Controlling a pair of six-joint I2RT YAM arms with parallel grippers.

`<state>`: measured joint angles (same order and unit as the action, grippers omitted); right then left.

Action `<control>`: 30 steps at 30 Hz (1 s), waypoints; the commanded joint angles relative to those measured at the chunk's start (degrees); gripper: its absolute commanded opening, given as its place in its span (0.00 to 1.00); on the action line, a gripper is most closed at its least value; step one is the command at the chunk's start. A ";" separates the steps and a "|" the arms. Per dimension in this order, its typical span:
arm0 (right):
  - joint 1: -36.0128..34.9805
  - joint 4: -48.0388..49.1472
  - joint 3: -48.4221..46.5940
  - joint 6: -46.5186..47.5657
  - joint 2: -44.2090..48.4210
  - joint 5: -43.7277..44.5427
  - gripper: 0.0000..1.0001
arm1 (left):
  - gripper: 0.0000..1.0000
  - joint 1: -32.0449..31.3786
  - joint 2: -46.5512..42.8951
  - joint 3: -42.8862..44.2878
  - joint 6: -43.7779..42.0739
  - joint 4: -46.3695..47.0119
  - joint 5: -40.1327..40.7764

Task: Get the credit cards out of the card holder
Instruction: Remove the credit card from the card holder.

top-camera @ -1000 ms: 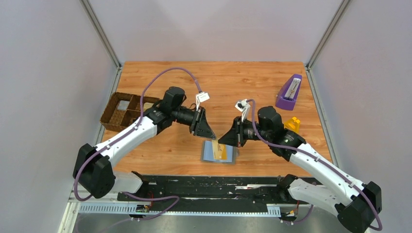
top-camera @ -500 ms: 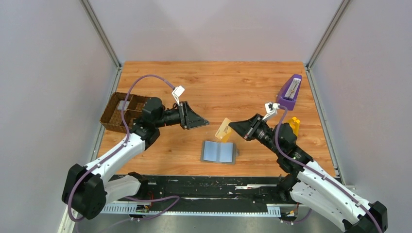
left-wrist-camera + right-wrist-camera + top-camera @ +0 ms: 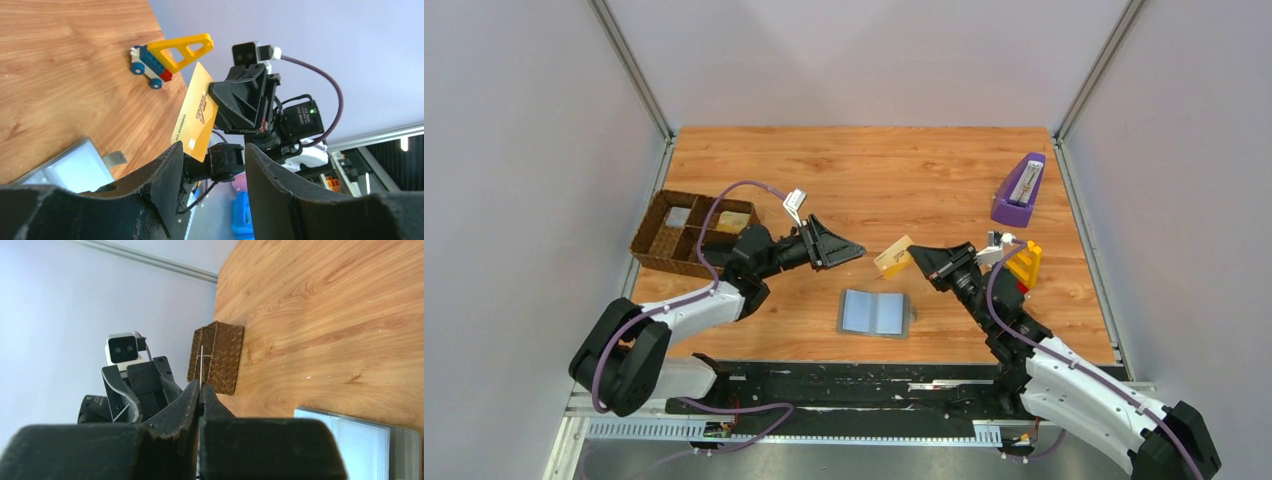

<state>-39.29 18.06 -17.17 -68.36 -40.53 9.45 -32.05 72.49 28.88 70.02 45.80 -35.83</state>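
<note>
Your right gripper (image 3: 912, 258) is clenched on one edge of the thin gold rectangular credit card (image 3: 891, 258). It holds the card in the air above the wooden worktop (image 3: 924, 170), just behind the bifold card holder with the pale blue-grey lining (image 3: 876, 313). The holder lies open and flat near the middle of the worktop's front edge.

Your left gripper (image 3: 854, 251) faces the card with its fingers spread and nothing between them, near the card but not touching it. This looks like a hand-over. Slide the left fingers over the card's free half, pads square to its flat faces, and close firmly. Only then let the right gripper go. A card this thin will likely twist or slip under a skewed pinch. I cannot tell whether more cards sit in the holder.
</note>
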 commanded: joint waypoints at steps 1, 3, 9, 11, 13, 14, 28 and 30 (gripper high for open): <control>0.01 7.02 1.53 -6.16 -0.72 3.92 0.00 | 0.57 -2.12 3.83 -1.04 4.83 13.69 3.86; 0.03 7.57 2.37 -7.53 -0.49 4.61 0.00 | 0.57 -2.91 5.53 -0.96 5.26 15.19 4.32; 0.00 7.29 3.37 -9.95 0.70 6.91 0.00 | 0.57 -4.84 10.36 -1.21 6.86 19.80 5.84; 0.01 7.31 3.49 -10.43 1.07 7.21 0.00 | 0.57 -5.15 11.83 -1.54 7.84 21.36 6.56; 0.00 7.46 3.63 -10.85 1.30 7.29 0.00 | 0.57 -5.51 13.46 -1.63 8.99 23.29 7.06; 0.05 7.51 3.63 -10.91 1.40 7.44 0.00 | 0.57 -5.63 14.59 -1.63 9.83 24.71 7.12; 0.04 8.16 4.01 -14.43 -0.76 6.09 0.00 | 0.39 -8.22 23.75 0.37 16.10 36.90 7.63; 0.00 7.86 4.11 -14.60 -0.71 6.00 0.00 | 0.28 -8.26 23.93 0.66 16.19 37.39 7.36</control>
<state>-39.29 23.03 -13.23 -80.16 -41.23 15.68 -39.79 95.88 27.70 85.34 77.25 -28.38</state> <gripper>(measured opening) 0.015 0.342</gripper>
